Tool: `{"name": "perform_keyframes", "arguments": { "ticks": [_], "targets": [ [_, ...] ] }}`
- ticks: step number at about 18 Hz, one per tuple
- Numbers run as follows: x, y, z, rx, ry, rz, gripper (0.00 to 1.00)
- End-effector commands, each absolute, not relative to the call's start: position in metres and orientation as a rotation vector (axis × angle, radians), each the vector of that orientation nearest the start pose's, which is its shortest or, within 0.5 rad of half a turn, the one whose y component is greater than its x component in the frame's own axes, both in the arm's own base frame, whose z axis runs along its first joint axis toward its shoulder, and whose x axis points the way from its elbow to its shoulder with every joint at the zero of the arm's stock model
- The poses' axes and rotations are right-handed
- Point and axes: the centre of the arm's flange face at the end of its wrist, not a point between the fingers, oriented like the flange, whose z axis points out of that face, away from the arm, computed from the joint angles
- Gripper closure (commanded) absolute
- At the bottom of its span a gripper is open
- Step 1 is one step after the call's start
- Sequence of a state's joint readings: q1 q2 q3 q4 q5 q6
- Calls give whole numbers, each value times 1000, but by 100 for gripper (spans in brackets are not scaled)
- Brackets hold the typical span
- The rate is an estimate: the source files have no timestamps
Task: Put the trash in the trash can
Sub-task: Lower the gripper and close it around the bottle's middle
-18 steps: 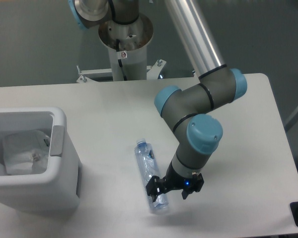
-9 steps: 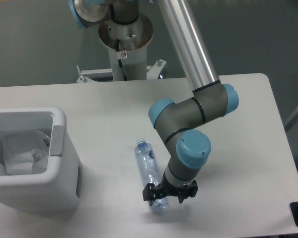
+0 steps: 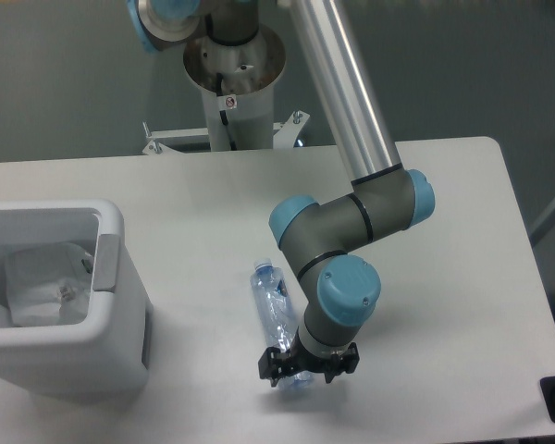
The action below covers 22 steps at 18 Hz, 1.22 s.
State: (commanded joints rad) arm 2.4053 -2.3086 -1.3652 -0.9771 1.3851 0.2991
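Note:
A crushed clear plastic bottle with a blue cap lies on the white table, cap toward the back. My gripper points down over the bottle's near end. It is open, with one black finger on each side of the bottle, and part of that end is hidden under the wrist. At the left edge stands the white trash can. A crinkled clear plastic bag lies flat inside it.
The arm's base column rises behind the table's far edge. The arm's elbow and forearm hang over the table's middle. The table's front edge runs just below the gripper.
The gripper has come down, from above the bottle's near end to straddling it. The bottle and the bag have not moved.

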Motion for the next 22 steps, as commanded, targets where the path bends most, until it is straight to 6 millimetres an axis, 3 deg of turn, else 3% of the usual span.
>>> {"name": "perform_keyframes", "arguments": {
  "ticks": [6,10,15,22],
  "targets": [
    [-435,603,184,-2887,-786,-183,3],
    [-434,603,185,-2887,-784,-182,19],
    [-434,603,187,-2886,-776,-178,25],
    [-432,603,187,-2890,-765,-179,28]
  ]
}}
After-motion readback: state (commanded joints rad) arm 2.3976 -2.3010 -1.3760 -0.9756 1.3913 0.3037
